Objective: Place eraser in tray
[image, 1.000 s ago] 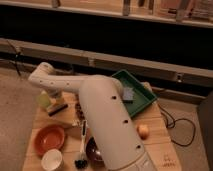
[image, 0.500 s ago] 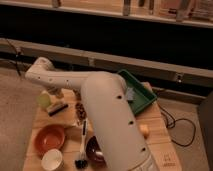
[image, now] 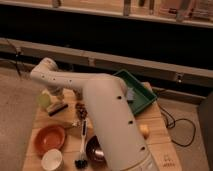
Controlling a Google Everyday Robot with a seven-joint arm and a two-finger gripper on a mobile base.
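Observation:
The eraser [image: 58,108], a small block with a tan top over a black underside, lies at the left of the wooden table. My gripper [image: 56,96] hangs from the white arm just above it, at the eraser's far side; whether it touches the eraser cannot be told. The dark green tray [image: 142,102] stands at the table's back right, well away from the gripper. A grey-blue flat block [image: 130,94] lies in the tray. My arm's wide white body [image: 107,125] covers the middle of the table.
A yellow-green object [image: 44,100] sits left of the eraser. An orange bowl [image: 49,138], a white cup [image: 51,159], a black brush [image: 81,145] and a dark bowl [image: 94,150] sit at the front. A small yellow piece [image: 144,131] lies at the right.
The arm's elbow has shifted slightly at the table's left. The eraser stays on the table below the gripper.

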